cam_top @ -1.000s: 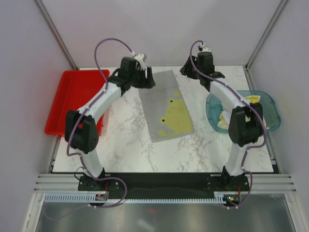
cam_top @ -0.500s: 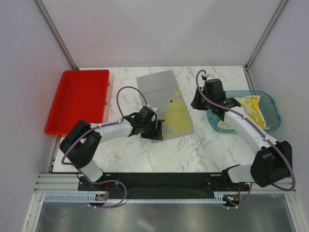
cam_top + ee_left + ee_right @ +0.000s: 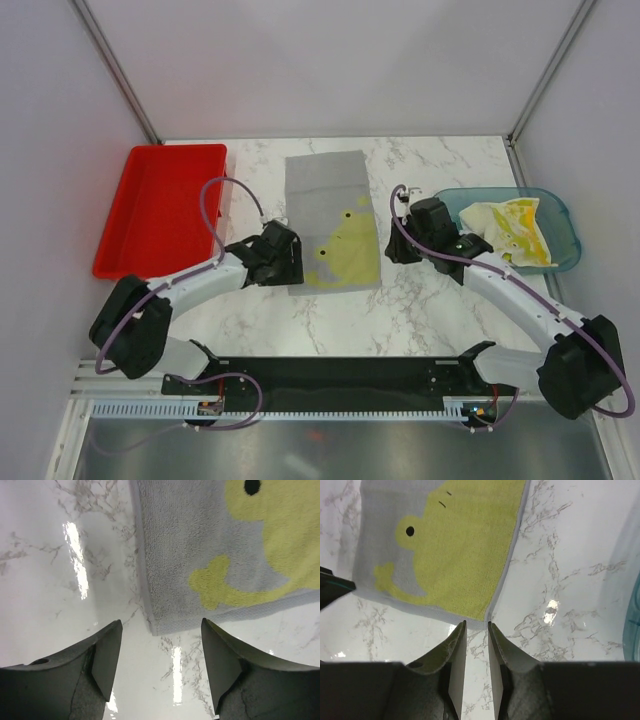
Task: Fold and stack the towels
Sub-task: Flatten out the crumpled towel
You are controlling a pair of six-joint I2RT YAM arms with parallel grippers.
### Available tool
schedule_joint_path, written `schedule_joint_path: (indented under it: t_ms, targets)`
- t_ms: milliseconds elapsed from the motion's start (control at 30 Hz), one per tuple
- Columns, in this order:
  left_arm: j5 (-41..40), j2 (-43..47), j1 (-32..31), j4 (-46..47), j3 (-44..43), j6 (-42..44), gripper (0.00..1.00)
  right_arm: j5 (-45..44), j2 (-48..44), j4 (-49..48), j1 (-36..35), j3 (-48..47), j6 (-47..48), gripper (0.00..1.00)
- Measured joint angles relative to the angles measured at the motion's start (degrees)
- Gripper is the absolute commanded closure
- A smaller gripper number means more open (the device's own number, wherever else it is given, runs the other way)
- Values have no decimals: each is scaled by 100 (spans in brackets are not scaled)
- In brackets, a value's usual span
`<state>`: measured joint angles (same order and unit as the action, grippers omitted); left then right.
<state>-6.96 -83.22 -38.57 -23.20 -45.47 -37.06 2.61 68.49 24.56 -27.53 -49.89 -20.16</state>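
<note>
The corner of a grey towel (image 3: 200, 555) with yellow patches is seen flat on the marble desk (image 3: 60, 580) between the gripper's (image 3: 161, 625) wide-spread fingers.

Left wrist view: grey towel (image 3: 200, 555) cut off at top + right edges. Whether right gripper (image 3: 476, 625) pinches its corner: it doesn't. In teal bin (image 3: 566, 262), towels (image 3: 510, 230) bunched, count unclear.

Ahead of your left claw (image 3: 161, 621) the towel (image 3: 200, 555) corner lies flat. Bare table (image 3: 60, 580) opens to its left, the tray (image 3: 160, 205) well apart. Your right claw (image 3: 476, 622) has free room rightward up to the bin (image 3: 570, 240) wall, with the towel edge just ahead.
</note>
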Motion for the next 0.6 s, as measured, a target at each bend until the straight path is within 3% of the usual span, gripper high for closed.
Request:
schedule_joint_path:
  t_ms: [167,333,500,600]
  targets:
    - [83,944,103,-94,31,11,24,9,162,-76,-529,155,304,63]
    - [525,1150,216,11,144,-190,29,-321,656,-146,-1172,153,404,60]
    - [717,1080,284,57,831,-413,29,-750,1325,-90,-1246,155,-229,57]
    - [756,927,284,188,1117,-479,34,-1036,1434,-79,-1237,201,-726,53]
